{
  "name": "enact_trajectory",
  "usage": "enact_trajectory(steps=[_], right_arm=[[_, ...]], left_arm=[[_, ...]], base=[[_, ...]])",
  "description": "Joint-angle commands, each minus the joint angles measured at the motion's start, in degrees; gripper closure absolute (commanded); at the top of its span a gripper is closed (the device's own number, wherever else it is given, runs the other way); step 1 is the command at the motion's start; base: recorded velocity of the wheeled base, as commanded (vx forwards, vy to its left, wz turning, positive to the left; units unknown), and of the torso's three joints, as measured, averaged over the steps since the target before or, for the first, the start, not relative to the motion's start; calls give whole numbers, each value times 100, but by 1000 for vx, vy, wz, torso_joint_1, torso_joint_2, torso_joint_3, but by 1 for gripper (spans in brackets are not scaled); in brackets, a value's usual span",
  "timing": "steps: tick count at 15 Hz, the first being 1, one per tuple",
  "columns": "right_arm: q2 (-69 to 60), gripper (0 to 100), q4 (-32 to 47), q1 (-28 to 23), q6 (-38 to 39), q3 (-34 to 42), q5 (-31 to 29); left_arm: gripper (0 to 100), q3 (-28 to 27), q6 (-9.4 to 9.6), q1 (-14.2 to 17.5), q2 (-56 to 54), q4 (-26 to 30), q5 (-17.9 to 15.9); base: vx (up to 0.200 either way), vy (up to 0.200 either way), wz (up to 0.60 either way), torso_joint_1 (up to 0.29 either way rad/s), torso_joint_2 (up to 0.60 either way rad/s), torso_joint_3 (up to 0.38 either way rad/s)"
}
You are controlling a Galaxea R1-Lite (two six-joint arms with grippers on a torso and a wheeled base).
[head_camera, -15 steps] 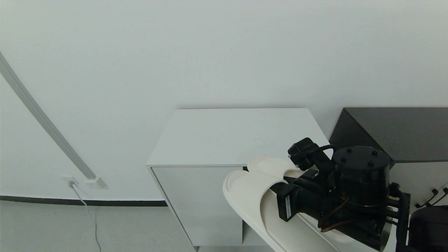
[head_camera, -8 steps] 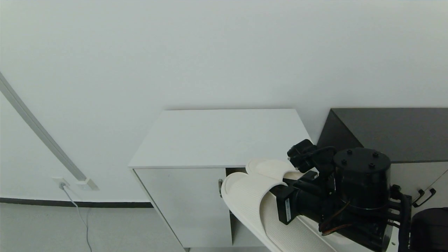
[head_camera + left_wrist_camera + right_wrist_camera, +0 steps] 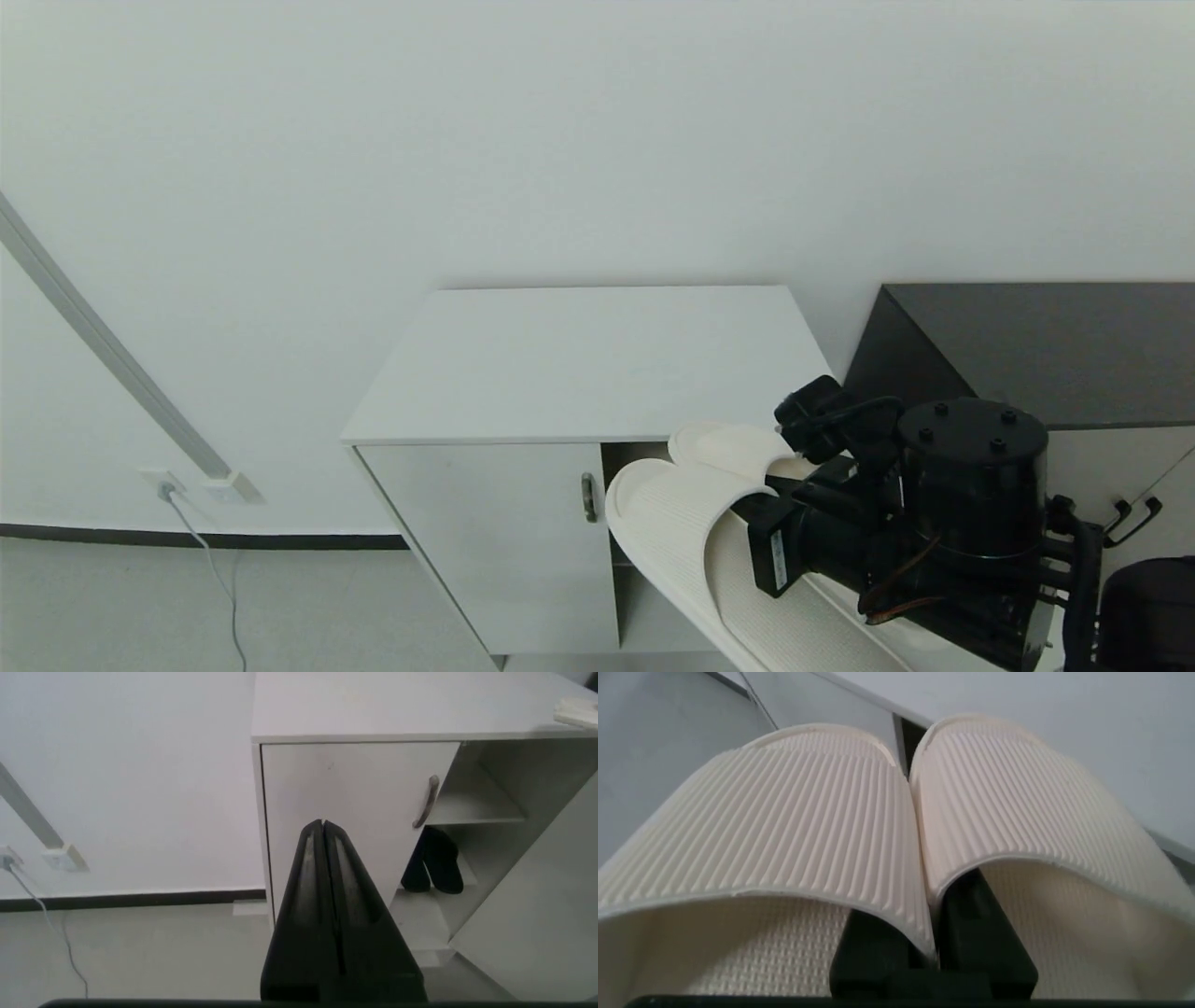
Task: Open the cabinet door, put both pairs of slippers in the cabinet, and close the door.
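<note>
Slippers [image 3: 665, 530], the cream pair, hang pinched by their inner edges in our right tool [image 3: 936, 947]. Their toes point along their long axis at the cabinet's [image 3: 579, 364] open right bay [image 3: 642, 602], just ahead. Our left tool [image 3: 324, 873] is closed on nothing and well apart from the cabinet. Dark slippers [image 3: 433, 863] already lie inside.

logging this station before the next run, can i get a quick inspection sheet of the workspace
surface: white cabinet top, grey floor
job's things: cream slippers held at the open right side; dark slippers in its lower compartment; left door shut
clutter: nothing seen
grippers: right gripper shut on cream slippers; left gripper shut, holding nothing
cables: cable from wall socket to floor
surroundings: white wall, dark cabinet to the right
</note>
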Motion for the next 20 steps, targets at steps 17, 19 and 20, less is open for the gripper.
enact_trajectory(steps=[17, 19, 20], right_arm=[[148, 100, -409, 6, -108, 151, 43], [148, 100, -409, 6, -108, 168, 34], [139, 100, -409, 6, -99, 186, 25]], left_arm=[[100, -2, -8, 4, 4, 0, -2], [100, -2, -8, 4, 4, 0, -2], [100, -2, -8, 4, 4, 0, -2]], base=[[-12, 0, 0, -35, 79, 43], [0, 0, 0, -161, 376, 205], [0, 0, 0, -163, 373, 212]])
